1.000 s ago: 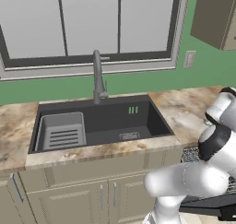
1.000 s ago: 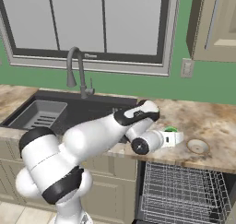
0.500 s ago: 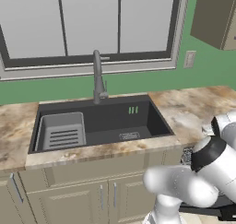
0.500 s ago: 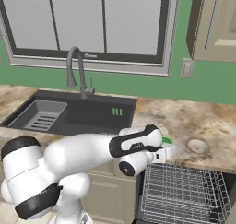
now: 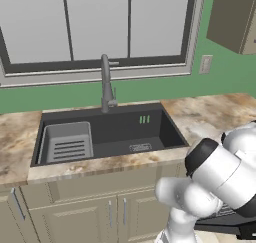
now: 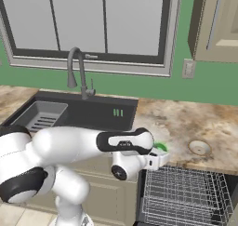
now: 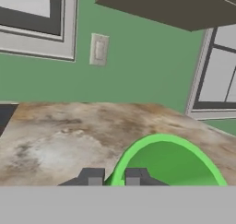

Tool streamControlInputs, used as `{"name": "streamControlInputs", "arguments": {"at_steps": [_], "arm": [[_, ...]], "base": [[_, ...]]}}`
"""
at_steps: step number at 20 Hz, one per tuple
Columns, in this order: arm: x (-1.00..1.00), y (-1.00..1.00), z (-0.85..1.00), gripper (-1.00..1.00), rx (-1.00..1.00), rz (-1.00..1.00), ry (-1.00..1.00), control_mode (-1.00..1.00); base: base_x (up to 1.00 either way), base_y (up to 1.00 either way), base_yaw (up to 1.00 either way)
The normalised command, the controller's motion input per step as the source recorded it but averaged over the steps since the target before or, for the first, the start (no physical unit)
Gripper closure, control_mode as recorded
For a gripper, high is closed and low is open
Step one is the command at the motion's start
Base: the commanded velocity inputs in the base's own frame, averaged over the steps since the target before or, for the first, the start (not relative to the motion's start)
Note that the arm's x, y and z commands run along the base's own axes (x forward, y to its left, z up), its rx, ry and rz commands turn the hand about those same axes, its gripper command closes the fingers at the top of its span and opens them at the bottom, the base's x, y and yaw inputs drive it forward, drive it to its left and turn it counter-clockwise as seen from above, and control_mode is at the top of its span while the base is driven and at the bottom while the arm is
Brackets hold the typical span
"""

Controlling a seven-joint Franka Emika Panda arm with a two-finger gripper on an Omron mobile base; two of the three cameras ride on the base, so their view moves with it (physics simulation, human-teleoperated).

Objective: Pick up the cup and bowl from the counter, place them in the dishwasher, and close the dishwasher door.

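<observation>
Gripper (image 7: 113,176) pinches rim of bright green cup (image 7: 168,161), jaws clamped on its near wall | cup (image 6: 160,147) held at counter (image 6: 186,122) front edge, above pulled-out dishwasher rack (image 6: 186,195) | beige bowl (image 6: 199,148) sits on counter to cup's right, apart | sink (image 5: 107,132) lies left.

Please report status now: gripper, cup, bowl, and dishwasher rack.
Gripper shut on cup rim. Bowl on counter. Dishwasher rack out, nothing blocking it.
</observation>
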Motion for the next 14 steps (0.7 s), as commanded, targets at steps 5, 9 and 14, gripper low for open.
{"name": "streamControlInputs", "arguments": {"at_steps": [5,9,14], "arm": [[-0.45,-0.10,0.28,1.00,0.10,0.10,-0.03,-1.00],[-0.36,-0.31,0.22,1.00,0.09,0.13,-0.02,-1.00],[-0.24,-0.56,0.10,1.00,0.00,0.18,-0.02,-1.00]], "base": [[0.00,0.00,0.00],[0.00,0.00,0.00],[0.00,0.00,0.00]]}}
